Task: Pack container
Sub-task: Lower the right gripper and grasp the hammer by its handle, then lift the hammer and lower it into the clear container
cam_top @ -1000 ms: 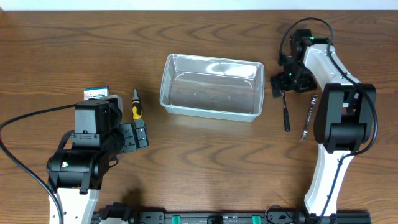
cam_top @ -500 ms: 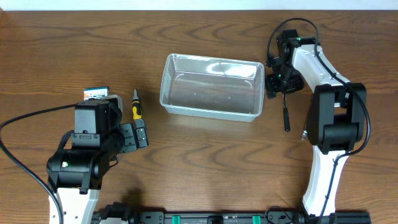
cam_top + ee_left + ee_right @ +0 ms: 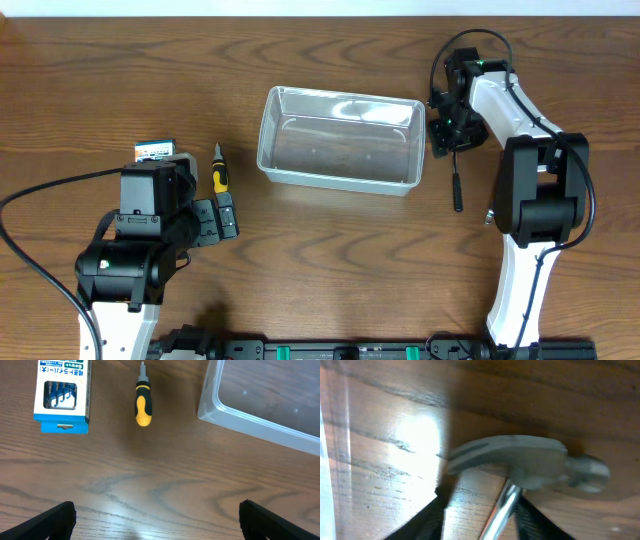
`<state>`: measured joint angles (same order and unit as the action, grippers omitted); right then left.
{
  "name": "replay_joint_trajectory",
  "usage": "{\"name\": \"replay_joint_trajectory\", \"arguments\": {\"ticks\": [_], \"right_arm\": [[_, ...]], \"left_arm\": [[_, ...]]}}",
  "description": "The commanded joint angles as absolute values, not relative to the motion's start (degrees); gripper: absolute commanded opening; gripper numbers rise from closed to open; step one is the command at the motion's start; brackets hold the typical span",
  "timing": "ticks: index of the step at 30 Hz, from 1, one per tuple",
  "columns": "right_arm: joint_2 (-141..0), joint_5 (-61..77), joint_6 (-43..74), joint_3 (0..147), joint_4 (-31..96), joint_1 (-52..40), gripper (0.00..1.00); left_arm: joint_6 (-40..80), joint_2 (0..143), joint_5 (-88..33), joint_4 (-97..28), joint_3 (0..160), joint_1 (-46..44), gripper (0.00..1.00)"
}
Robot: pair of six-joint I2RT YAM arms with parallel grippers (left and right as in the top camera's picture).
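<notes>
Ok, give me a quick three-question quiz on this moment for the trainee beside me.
1. Fill in: the screwdriver lies on the table between the blue and white box and the ____.
2. True or false: the container already holds a tool.
3. Pick one: the right gripper is closing on A) the screwdriver, B) the hammer, C) the box.

Key: 1. container. 2. False, it is empty. 3. B, by the shaft just below the head.
</notes>
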<state>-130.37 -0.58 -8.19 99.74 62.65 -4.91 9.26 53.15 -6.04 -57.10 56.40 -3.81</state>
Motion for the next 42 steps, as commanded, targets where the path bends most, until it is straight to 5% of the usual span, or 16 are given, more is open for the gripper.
{"name": "replay_joint_trajectory", "arguments": {"ticks": [1, 31, 42], "right_arm": [[-131.5, 1.98, -7.75, 98.39, 62.41, -5.06, 0.41], [-131.5, 2.0, -7.27, 98.39, 61.65, -4.89, 0.02], [-131.48, 2.02, 2.48, 102.02, 58.43, -2.96, 0.01]], "left_arm": [[10.15, 53.06, -6.42, -57.45, 57.78, -3.95, 0.98], [10.15, 53.06, -6.42, -57.43, 57.78, -3.95, 0.98], [10.15, 53.06, -6.42, -57.45, 57.78, -3.95, 0.98]]}}
